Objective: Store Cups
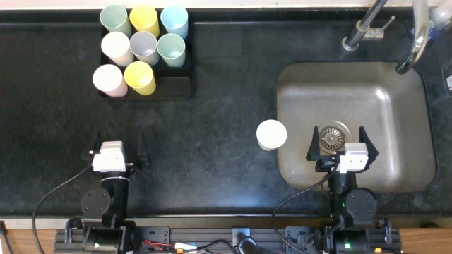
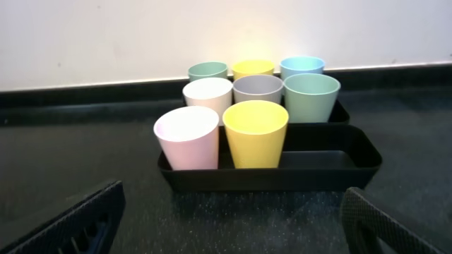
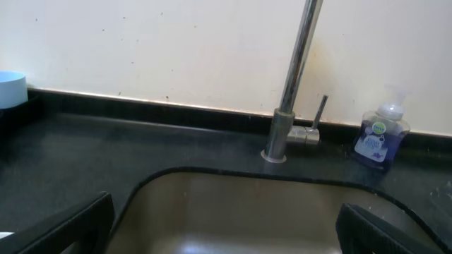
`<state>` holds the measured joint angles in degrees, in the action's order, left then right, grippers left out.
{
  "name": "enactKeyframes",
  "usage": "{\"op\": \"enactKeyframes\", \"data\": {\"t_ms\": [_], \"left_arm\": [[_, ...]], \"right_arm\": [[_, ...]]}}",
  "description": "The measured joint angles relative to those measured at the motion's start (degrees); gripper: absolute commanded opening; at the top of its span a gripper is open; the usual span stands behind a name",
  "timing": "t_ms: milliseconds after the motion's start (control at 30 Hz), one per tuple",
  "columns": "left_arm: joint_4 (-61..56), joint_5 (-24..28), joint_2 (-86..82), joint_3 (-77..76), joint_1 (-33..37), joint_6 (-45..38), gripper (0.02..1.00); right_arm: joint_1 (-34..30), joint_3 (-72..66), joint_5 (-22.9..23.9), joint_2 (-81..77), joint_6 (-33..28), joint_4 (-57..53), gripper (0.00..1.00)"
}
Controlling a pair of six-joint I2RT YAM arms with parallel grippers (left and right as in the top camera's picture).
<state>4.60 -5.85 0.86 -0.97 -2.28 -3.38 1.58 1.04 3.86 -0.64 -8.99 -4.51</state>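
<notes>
While the white cup [image 1: 271, 134] is standing on end on the worktop [image 1: 212, 162], just beside the left rim of the sink [image 1: 296, 99], the right tool [image 1: 338, 135] is hanging over the basin with its jaws spread wide and gripping nothing. The cup is lying to that tool's left, level with it and near, so the right arm is sitting much closer to it than the left arm. The left tool [image 1: 119, 138] is sitting well apart on the cup's far side, equally wide open and empty, and is facing the tray [image 2: 282, 180]. The cup's long axis is pointing straight up, so a sideways approach across the sink rim is looking like the fitting one. The stored cups [image 2: 256, 130] are filling the tray except its near right end, which is lying well apart from the white cup, farther back and to the left.
</notes>
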Motion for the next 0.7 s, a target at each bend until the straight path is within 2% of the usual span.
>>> {"op": "enactKeyframes", "data": {"t_ms": [700], "left_arm": [[-0.15, -1.73, 0.0, 0.0, 0.0, 4.09, 0.998]], "right_arm": [[0.0, 0.0, 0.0, 0.0, -0.02, -0.02, 0.998]]}}
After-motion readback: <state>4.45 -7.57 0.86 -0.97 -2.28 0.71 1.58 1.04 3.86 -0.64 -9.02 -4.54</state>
